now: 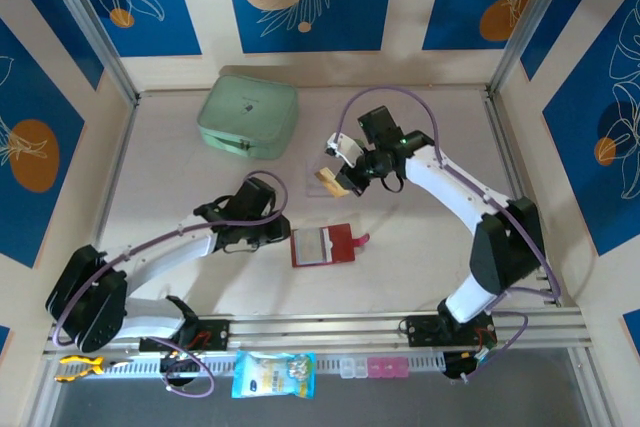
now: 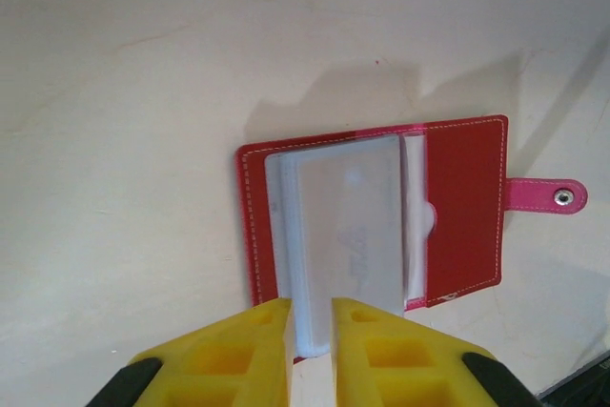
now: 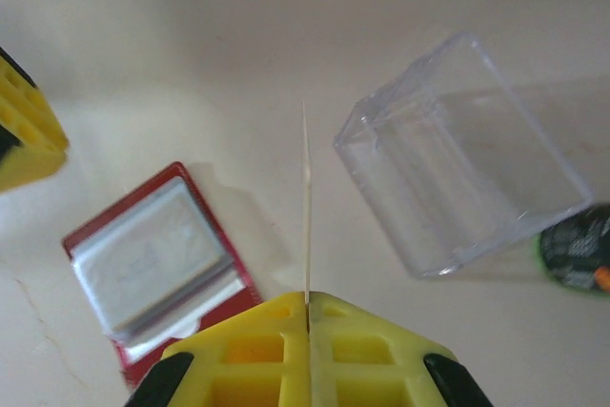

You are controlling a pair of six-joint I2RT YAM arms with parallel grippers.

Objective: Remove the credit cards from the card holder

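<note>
- Well, my right claw point(image 3: 307, 304) is clenched on one credit card point(image 3: 306, 207). From its wrist camera I see the card edge-on, a thin pale line standing straight up out of the yellow fingers.
- That card hangs above the table point(image 1: 180, 167), over a clear plastic box point(image 3: 457, 159).
- I judge it light, stiff and slick, with just a little spring. A firm pinch across the flat faces near one short end should keep it, while a grip on the edges would likely slip.
- From above, the card shows tan and yellow.
- The holder lies open and flat on the table between my two arms. It is red with pale stitching, and its pink strap tab point(image 2: 543, 195) with a snap points towards my right arm.
- Its clear sleeves point(image 2: 348, 226) are frosted, floppy and probably slippery, so the whole wallet may lift or slide when a card is drawn. I would pin the red cover and pull along the sleeve's open side.
- My left claw point(image 2: 311, 316) hovers at the holder's near edge. Its jaws are a narrow gap apart, with the sleeve's rim showing between them. They are not nipping it.
- Whether any sleeve has a card in it, I cannot tell.
</note>
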